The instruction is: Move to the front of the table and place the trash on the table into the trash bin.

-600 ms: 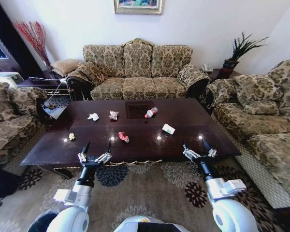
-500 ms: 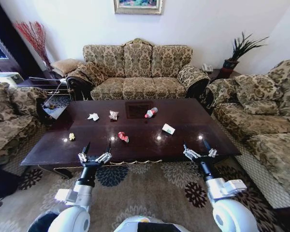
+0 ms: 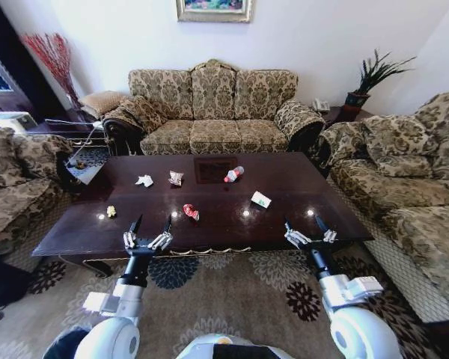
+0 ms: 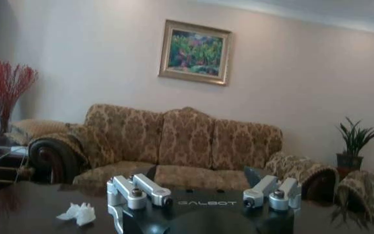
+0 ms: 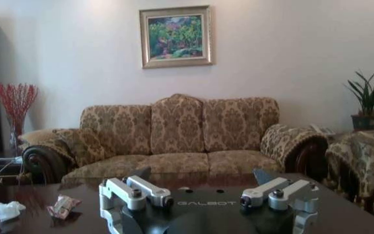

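- From my head cam I count six bits of trash on the counter (image 3: 299,183): one crumpled white paper (image 3: 144,180), one crumpled reddish-brown printed wrapper, one small clear bottle (image 3: 233,173) with a red cap, one red wrapper (image 3: 190,212), one white-green carton (image 3: 261,199), and one yellowish scrap (image 3: 111,212).
- The counter itself is a big glossy dark reddish-brown top with a carved, gold-trimmed apron along the near edge. It sits in the middle of three patterned sofas.
- Both arms hang over the near edge, well apart from each other. The left gripper (image 3: 148,231) is spread wide with nothing between its fingers, and the right gripper (image 3: 308,230) is the same, gaping and empty.
- In the left wrist cam only one white paper (image 4: 77,213) shows on the counter; the right wrist cam catches two pieces beside each other.
- The yellowish scrap is too small for me to make out what it actually is.
- The bottle lies on its side near the far edge.
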